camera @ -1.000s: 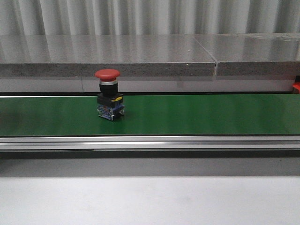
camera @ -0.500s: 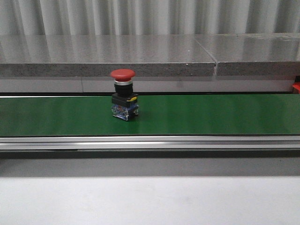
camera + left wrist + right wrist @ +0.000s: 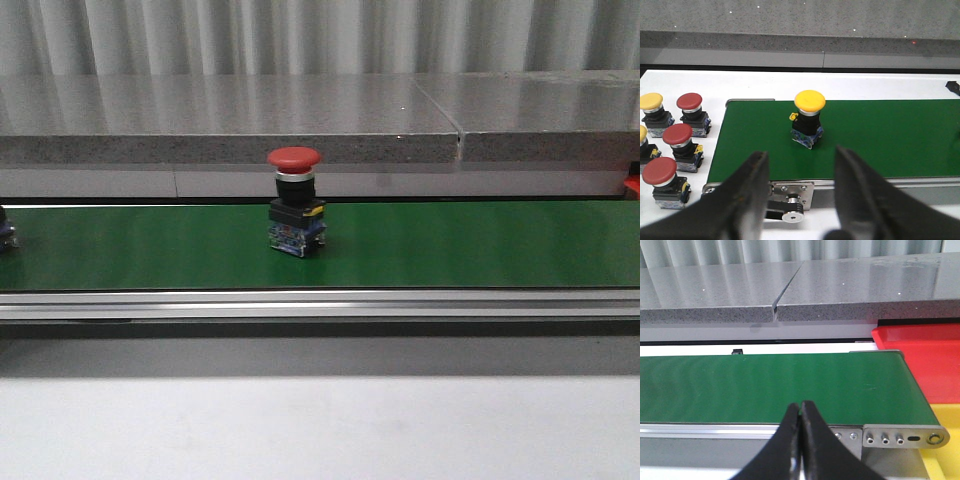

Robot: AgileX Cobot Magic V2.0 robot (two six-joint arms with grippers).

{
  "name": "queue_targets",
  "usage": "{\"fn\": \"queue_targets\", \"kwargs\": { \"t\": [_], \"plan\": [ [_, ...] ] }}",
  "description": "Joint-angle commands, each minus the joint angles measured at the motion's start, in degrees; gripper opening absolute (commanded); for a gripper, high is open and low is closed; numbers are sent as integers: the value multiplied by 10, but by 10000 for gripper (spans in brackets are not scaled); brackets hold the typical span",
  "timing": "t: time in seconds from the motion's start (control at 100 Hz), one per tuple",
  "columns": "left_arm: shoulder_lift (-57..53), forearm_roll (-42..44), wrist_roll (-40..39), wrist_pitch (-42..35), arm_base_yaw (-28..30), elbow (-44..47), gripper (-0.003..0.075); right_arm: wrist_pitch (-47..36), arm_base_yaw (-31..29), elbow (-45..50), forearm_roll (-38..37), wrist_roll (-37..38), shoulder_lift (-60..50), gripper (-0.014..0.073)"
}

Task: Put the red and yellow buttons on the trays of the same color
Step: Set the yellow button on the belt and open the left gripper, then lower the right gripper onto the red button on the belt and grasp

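While red mushroom-head push button rides green conveyor belt mid-length, open right gripper, now closed; left gripper open, empty.

Left end effector agape, right closed

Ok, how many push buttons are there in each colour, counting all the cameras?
red buttons: 4
yellow buttons: 3, one cut off by the picture's edge
Total: 7
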Motion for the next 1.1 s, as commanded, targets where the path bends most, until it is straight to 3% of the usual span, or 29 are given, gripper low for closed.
{"fn": "queue_targets", "kwargs": {
  "t": [0.0, 0.05, 0.19, 0.35, 0.45, 0.69, 0.81, 1.09],
  "plan": [
    [-13, -9, -4, -54, -3, -2, 57, -53, 1, -9, -1, -1, -6, -69],
    [-15, -11, -4, -55, -3, 1, -21, -61, 1, -9, -1, -1, -6, -69],
    [-15, -12, -4, -61, -3, 1, -21, -87, 1, -21, 47, 11, -6, -69],
    [-15, -12, -4, -62, -3, 1, -21, -45, 1, -77, 64, 11, 7, -69],
    [-15, -12, -4, -62, -3, 1, -21, 25, 1, -144, 64, 11, 38, -69],
    [-15, -12, -4, -52, -3, 1, -21, 292, 1, -337, 63, -20, 205, -69],
    [-15, -12, -4, -50, -3, 1, -21, 369, 1, -411, 68, -25, 290, -69],
    [-15, -12, -4, -50, -3, 1, -21, 341, 1, -455, 110, -25, 395, -69]
  ]
}}
